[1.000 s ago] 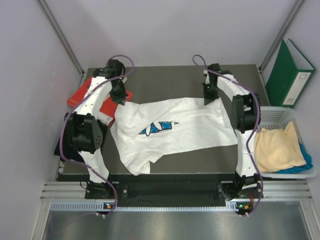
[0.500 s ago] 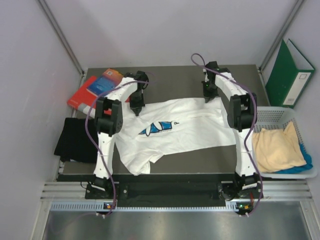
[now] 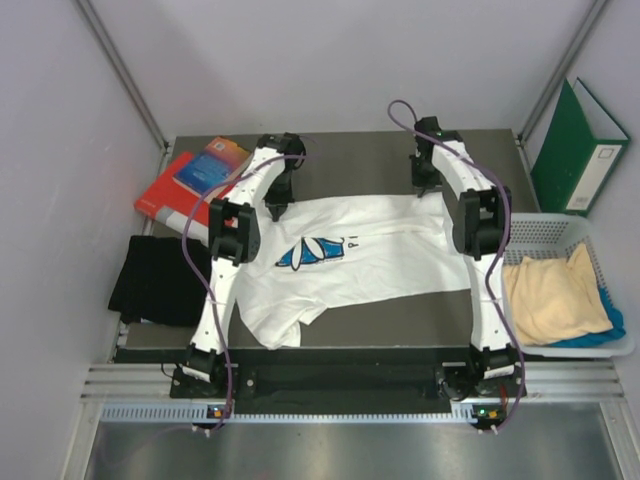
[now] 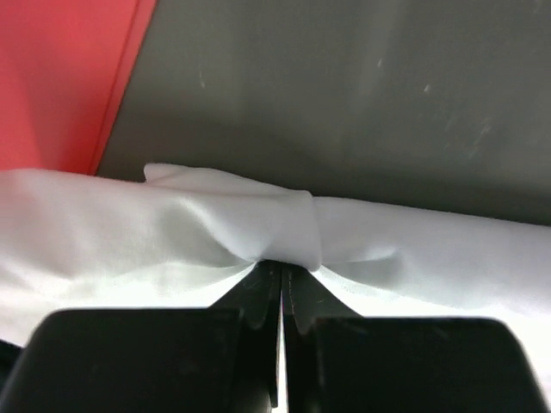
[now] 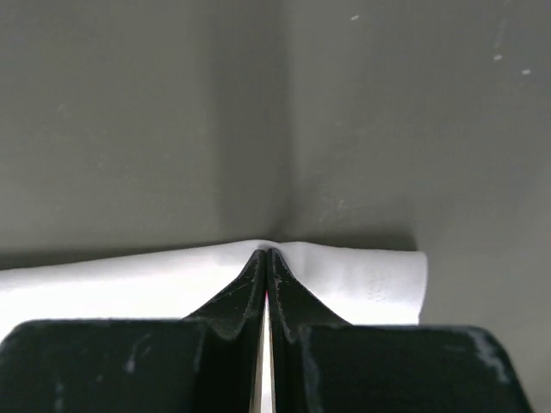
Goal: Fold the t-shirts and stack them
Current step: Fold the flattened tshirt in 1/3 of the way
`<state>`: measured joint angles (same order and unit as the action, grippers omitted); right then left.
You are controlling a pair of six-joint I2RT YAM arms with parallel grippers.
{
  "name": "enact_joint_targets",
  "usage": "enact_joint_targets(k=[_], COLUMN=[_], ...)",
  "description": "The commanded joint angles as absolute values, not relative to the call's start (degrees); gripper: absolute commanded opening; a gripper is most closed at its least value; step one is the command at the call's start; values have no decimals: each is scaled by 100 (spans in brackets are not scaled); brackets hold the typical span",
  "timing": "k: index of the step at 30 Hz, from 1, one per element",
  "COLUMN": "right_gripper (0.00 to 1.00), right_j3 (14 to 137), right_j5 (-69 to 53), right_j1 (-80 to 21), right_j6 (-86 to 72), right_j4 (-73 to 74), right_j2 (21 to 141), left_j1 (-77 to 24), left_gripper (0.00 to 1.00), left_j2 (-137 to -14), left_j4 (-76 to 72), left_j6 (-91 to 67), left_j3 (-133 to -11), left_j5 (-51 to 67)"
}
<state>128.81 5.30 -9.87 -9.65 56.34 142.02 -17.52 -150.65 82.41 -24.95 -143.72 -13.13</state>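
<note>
Item in hand: white t-shirt (image 3: pixel 390 255), spread but rumpled across the middle of the dark surface (image 3: pixel 350 165), print side up, one sleeve trailing toward the near edge.
Left gripper (image 4: pixel 280 268): clamped shut on the shirt's far edge. A small bunch of cloth puckers just ahead of the tips, and the red book (image 3: pixel 165 195) lies just beside this end.
Right gripper (image 5: pixel 265 255): clamped shut on the same far edge, close to a corner, with the cloth lying flat on either side of the tips.
Other shirts: black t-shirt (image 3: pixel 155 280) at the left side of the surface. The pale yellow t-shirt (image 3: pixel 555 295) lies over the blue t-shirt (image 3: pixel 605 328) in the basket (image 3: pixel 560 228) on the right.
Handling, our judgement: thin, light and limp. It will sag between the two holds and drag on the surface, and it cannot be pushed, only pulled.
Where to hold: we would take the edge at two points well apart, as here, so the span is taut. A hem or seam gives more layers to bite.
Risk, our judgement: the left pinch is shallow and bunched, so the cloth may slip out under tension.
</note>
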Motion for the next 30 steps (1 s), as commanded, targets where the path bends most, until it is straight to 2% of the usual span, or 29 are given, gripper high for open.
enact_joint_targets(k=[1, 7, 9, 13, 16, 17, 18, 19, 20, 21, 22, 23, 24, 30], right_gripper=[0, 0, 6, 8, 24, 36, 44, 61, 72, 81, 88, 99, 100, 100], right_j3=[13052, 12745, 12386, 11779, 10840, 10541, 9912, 9627, 9346, 8856, 8624, 8396, 7950, 6270], right_j5=[1029, 563, 501, 343, 71, -165, -219, -272, -290, -307, -299, -308, -334, -474], right_j1=[-660, -615, -615, -615, -615, -615, -607, -606, -606, -606, -606, -606, -606, -606], right_j6=[-1002, -949, -975, -905, -896, -923, -923, -932, -949, -949, -958, -1002, -1019, -1344], right_j4=[5353, 4905, 4651, 4474, 4220, 4019, 3930, 3877, 3841, 3841, 3884, 3963, 4016, 4148], right_j2=[14458, 13783, 13240, 12289, 11244, 10937, 10368, 10101, 9838, 9383, 9178, 8993, 8678, 7675], left_j1=[-1617, -1371, -1336, -1345, -1415, -1441, -1450, -1450, -1450, -1450, -1450, -1450, -1450, -1450], left_gripper=[0, 0, 0, 0, 0, 0, 0, 7, 20, 51, 64, 82, 99, 99], left_j2=[-15609, -15364, -15241, -14758, -13670, -13319, -12611, -12299, -12026, -11562, -11366, -11129, -10701, -9004], left_j4=[6181, 5380, 5169, 4879, 4309, 4089, 3739, 3657, 3674, 3709, 3918, 3990, 4051, 4113], left_j6=[-2847, -2875, -2839, -2568, -2383, -2373, -2356, -2347, -2338, -2320, -2294, -2285, -2268, -2680], left_j3=[-14642, -14651, -14643, -14459, -13529, -13213, -12827, -12353, -12166, -12051, -11832, -11673, -11480, -9381], left_j5=[-1476, -1230, -1222, -775, -713, -634, -581, -519, -449, -405, -396, -378, -352, -27])
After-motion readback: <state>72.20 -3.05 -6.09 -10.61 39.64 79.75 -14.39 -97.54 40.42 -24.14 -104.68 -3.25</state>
